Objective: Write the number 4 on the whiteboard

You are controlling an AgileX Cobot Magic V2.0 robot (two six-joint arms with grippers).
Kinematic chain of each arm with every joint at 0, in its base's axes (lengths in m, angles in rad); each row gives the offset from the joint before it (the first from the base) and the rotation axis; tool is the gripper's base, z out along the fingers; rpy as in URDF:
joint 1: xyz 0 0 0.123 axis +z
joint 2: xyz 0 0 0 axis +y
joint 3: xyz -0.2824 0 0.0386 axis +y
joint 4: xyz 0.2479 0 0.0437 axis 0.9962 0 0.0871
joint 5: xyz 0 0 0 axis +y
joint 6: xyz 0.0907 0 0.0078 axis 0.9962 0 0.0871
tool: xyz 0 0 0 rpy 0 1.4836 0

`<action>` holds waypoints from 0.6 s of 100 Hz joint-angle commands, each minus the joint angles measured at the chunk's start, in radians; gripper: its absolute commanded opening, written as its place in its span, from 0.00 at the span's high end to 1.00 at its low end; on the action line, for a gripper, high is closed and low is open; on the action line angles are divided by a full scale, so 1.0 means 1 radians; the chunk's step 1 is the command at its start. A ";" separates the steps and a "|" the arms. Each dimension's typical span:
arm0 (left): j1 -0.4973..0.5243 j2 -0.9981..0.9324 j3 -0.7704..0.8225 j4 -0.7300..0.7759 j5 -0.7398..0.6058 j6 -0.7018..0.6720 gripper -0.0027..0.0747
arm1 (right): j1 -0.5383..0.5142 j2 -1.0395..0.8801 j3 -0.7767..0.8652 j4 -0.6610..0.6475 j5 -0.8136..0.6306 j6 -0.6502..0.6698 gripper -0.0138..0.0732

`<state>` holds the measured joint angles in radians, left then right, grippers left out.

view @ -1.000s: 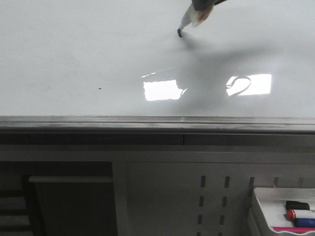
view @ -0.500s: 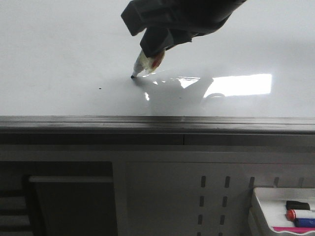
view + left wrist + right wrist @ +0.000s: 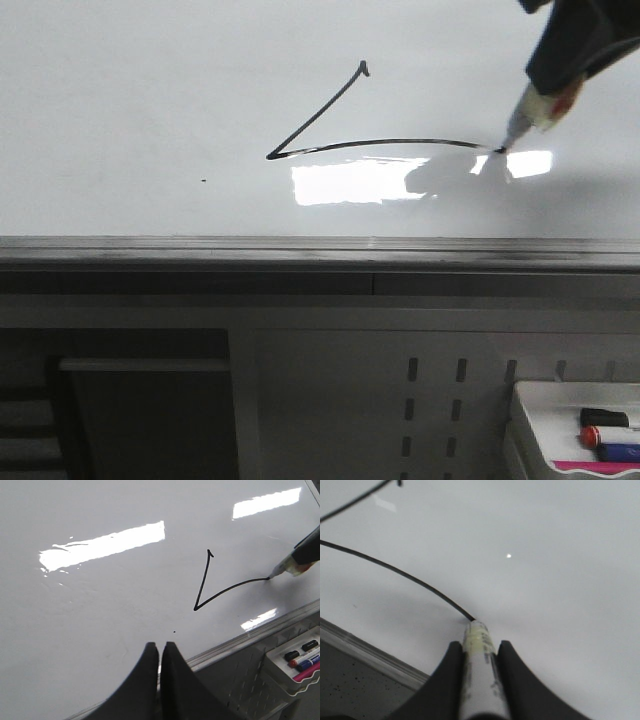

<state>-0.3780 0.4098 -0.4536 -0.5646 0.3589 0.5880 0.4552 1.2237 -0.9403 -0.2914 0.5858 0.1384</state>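
The whiteboard (image 3: 150, 110) is a large glossy white board with a grey frame edge (image 3: 200, 250). On it are two black strokes of the number 4 (image 3: 320, 110): a diagonal and a long curved horizontal. They also show in the left wrist view (image 3: 202, 587) and the right wrist view (image 3: 395, 570). My right gripper (image 3: 480, 647) is shut on a marker (image 3: 482, 680) whose tip touches the board at the horizontal stroke's right end (image 3: 500, 150). My left gripper (image 3: 160, 647) is shut and empty, above the board's near edge.
A tiny black dot (image 3: 203, 181) sits on the board left of the strokes. A small white tray (image 3: 530, 425) with several markers hangs below the board at the lower right, on a perforated panel (image 3: 430, 400). Bright light reflections (image 3: 350, 185) lie on the board.
The right gripper drew the diagonal down to the left, then swept right drawing the long horizontal. The marker tip now rests at that line's right end.
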 commanded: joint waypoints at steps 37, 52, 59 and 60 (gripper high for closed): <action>0.002 0.004 -0.029 -0.025 -0.068 -0.007 0.99 | 0.105 -0.096 -0.059 -0.042 -0.264 -0.002 0.90; 0.002 0.004 -0.029 -0.025 -0.068 -0.007 0.99 | 0.095 -0.041 -0.074 -0.057 -0.343 -0.002 0.90; 0.002 0.004 -0.029 -0.025 -0.068 -0.007 0.99 | 0.082 -0.010 -0.086 -0.084 -0.352 -0.002 0.90; 0.002 0.004 -0.029 -0.025 -0.068 -0.007 0.99 | 0.081 -0.006 -0.085 -0.086 -0.354 -0.002 0.90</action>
<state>-0.3780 0.4098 -0.4532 -0.5668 0.3583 0.5880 0.5510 1.2041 -0.9796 -0.3317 0.3252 0.1398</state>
